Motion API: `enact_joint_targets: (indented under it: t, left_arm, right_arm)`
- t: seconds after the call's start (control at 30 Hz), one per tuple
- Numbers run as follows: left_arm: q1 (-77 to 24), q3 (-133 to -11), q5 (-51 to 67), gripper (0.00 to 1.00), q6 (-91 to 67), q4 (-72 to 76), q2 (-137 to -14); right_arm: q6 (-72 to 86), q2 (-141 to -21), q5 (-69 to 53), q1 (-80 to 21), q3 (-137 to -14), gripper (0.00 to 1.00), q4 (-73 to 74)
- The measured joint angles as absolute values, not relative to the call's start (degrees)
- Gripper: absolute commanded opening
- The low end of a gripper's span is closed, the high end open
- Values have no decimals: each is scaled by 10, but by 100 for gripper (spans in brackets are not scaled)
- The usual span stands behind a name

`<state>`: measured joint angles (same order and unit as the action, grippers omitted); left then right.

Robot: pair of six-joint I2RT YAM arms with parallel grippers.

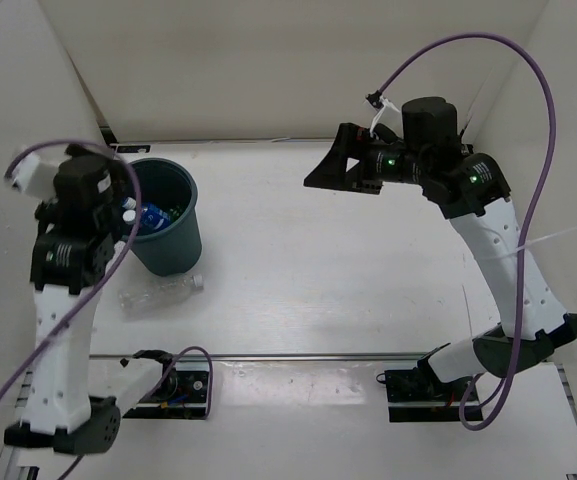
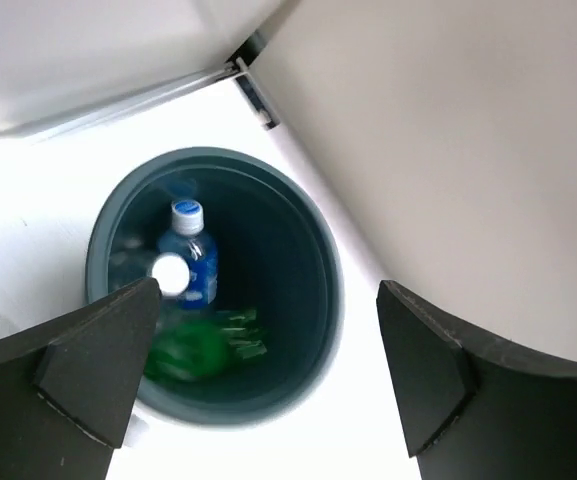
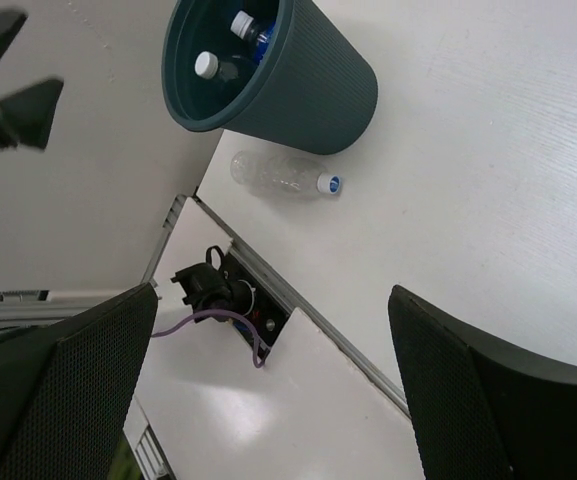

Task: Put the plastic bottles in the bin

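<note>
The dark teal bin (image 1: pixel 173 245) stands at the left of the table. In the left wrist view I look straight down into the bin (image 2: pixel 330 270). Inside it lie a blue-labelled bottle (image 2: pixel 190 258), a second white cap (image 2: pixel 170 272) and a blurred green bottle (image 2: pixel 190 352). My left gripper (image 2: pixel 268 380) hangs open above the bin's mouth with nothing between its jaws. A clear bottle (image 1: pixel 158 293) lies on its side on the table just in front of the bin, and the clear bottle (image 3: pixel 280 177) shows in the right wrist view too. My right gripper (image 1: pixel 330 165) is open and empty at the back right.
White walls close in the table on the left, back and right; the bin stands near the left wall (image 2: pixel 448 150). A metal rail (image 1: pixel 298 356) runs along the near edge, with the arm bases and purple cables in front of it.
</note>
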<state>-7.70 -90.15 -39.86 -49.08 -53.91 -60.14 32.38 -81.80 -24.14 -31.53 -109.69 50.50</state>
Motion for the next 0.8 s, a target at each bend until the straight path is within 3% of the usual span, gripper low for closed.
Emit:
enact_joint_targets:
  t: [0.1, 0.27, 0.53, 0.8]
  left_arm:
    - [-72, -841, -409, 100, -615, -588, -503]
    - [-67, -612, -363, 100, -807, -675, -319]
    - [-67, -390, -308, 100, -952, -718, -217]
    - [-67, -216, -298, 100, -1010, -590, -196]
  right_arm:
    - [324, -817, -242, -315, -1096, 100, 505]
    - [324, -818, -251, -315, -1081, 100, 505]
    - [314, -818, -274, -315, -1079, 100, 505]
    - [298, -817, -289, -315, -1079, 100, 518]
